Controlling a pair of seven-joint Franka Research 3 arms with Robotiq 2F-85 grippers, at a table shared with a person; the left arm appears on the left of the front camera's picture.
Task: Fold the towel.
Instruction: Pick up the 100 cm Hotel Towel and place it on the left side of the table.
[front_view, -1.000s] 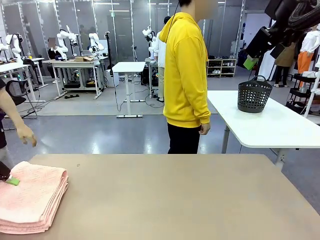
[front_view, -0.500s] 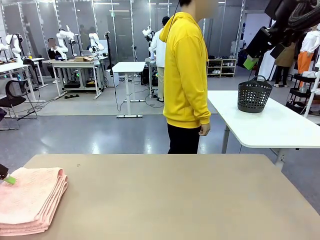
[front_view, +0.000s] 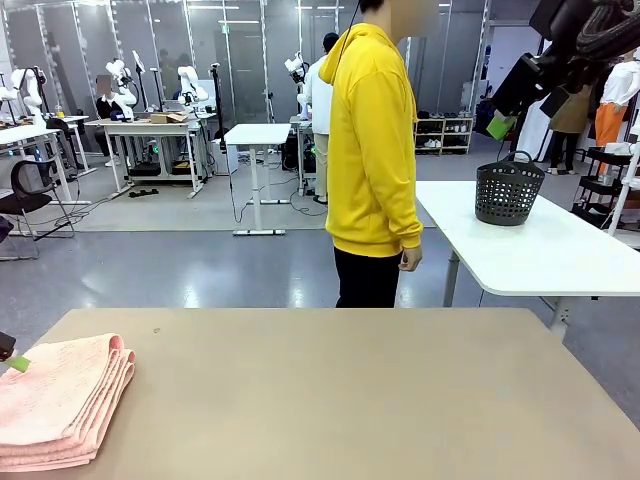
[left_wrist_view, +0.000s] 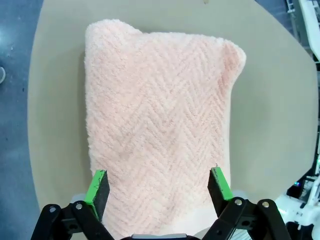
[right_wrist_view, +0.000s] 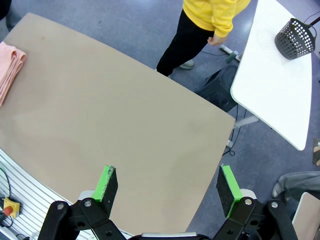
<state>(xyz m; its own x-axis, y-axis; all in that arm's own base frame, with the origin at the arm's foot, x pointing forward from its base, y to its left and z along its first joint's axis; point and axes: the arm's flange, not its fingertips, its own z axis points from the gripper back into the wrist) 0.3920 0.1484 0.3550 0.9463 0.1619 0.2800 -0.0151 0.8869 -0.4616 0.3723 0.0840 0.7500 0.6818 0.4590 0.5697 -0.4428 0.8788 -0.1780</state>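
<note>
A tan table (front_view: 330, 390) fills the near half of the front view, with grey floor and other workbenches behind it. The towel (front_view: 55, 400) lies folded in several layers at about 8 o'clock on that surface, at its left edge. A person in a yellow hoodie (front_view: 372, 140) stands at the far side, around 12 o'clock, one hand (front_view: 408, 259) hanging by the hip. A black basket (front_view: 509, 188) sits on a white table (front_view: 560, 250) at 2 o'clock.

The left gripper (left_wrist_view: 159, 190) hangs above the towel, its 2 green pads (left_wrist_view: 98, 187) spread wide with pink herringbone pile between and below them; nothing is clamped (the folded edge runs toward 1 o'clock in the left wrist view). In the front view 1 green tip shows at the left border, just over the towel.

The right gripper (right_wrist_view: 167, 186) is raised high over the table, fingers wide apart and empty, and appears at the upper right of the front view
</note>
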